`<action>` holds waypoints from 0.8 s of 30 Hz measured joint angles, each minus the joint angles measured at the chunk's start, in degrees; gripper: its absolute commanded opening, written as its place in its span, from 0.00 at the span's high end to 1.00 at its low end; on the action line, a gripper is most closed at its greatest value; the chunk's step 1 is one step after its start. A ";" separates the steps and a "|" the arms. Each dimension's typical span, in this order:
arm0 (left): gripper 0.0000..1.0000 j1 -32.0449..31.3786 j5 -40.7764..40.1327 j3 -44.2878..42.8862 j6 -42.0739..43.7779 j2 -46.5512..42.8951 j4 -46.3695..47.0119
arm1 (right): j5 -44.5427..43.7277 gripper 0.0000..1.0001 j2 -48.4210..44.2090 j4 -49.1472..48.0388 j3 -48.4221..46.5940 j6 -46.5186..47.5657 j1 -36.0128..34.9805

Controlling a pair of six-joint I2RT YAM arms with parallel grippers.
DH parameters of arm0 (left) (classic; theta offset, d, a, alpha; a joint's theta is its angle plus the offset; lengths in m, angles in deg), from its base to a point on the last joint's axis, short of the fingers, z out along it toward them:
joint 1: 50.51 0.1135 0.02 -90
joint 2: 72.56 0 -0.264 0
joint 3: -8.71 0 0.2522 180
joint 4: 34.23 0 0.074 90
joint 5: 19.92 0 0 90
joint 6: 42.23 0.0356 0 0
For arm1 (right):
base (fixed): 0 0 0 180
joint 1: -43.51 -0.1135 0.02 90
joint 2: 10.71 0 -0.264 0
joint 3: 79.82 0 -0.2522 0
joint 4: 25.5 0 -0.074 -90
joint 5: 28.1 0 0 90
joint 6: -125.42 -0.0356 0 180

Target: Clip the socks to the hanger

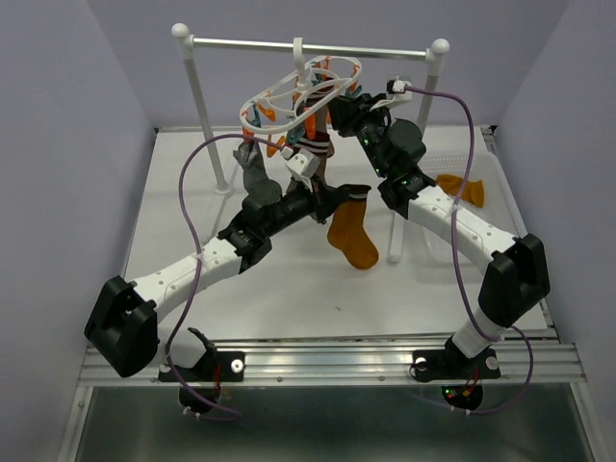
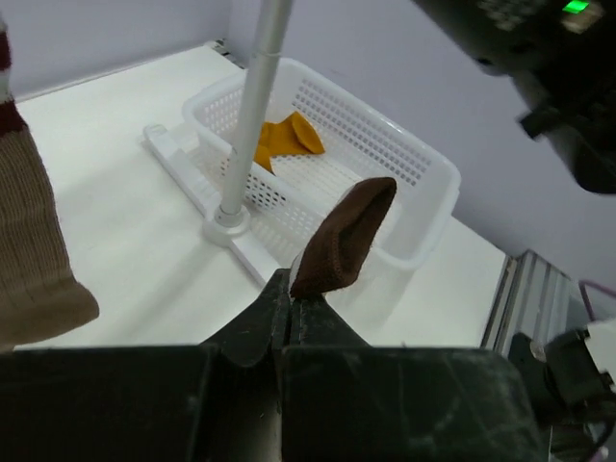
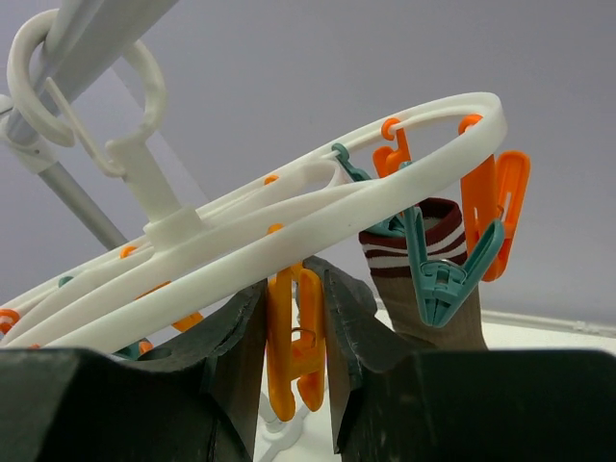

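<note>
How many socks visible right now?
4. Striped sock clipped on the hanger; grey sock hanging at its left side; mustard sock pinched in the left tool; orange sock in the basket. Others may be hidden.

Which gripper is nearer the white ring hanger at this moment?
Right. The right gripper is just beneath the hanger, closed on an orange clip hanging from it. The left gripper is lower down, shut on a mustard sock.

No legible text or markings
</note>
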 measured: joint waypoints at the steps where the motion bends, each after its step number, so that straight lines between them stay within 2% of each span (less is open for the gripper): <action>1: 1.00 -0.24 -1.75 -0.72 -1.29 1.64 0.76 | 0.00 0.99 -0.33 0.22 0.13 -0.26 0.00; 5: 1.00 -0.81 -10.23 -2.40 -6.32 5.97 3.61 | -0.13 0.99 -1.55 1.16 0.22 -1.14 0.00; 12: 1.00 -0.76 -21.44 -3.80 -9.55 6.91 8.31 | 0.02 0.99 -4.20 1.88 1.84 -1.66 0.00; 18: 1.00 -0.35 -25.03 -5.77 -9.09 6.88 10.23 | 1.86 0.99 -5.16 1.79 3.30 -1.49 0.00; 24: 1.00 3.72 -22.95 -6.62 -10.56 6.80 7.02 | 5.40 0.99 -5.16 1.18 4.46 -0.70 0.00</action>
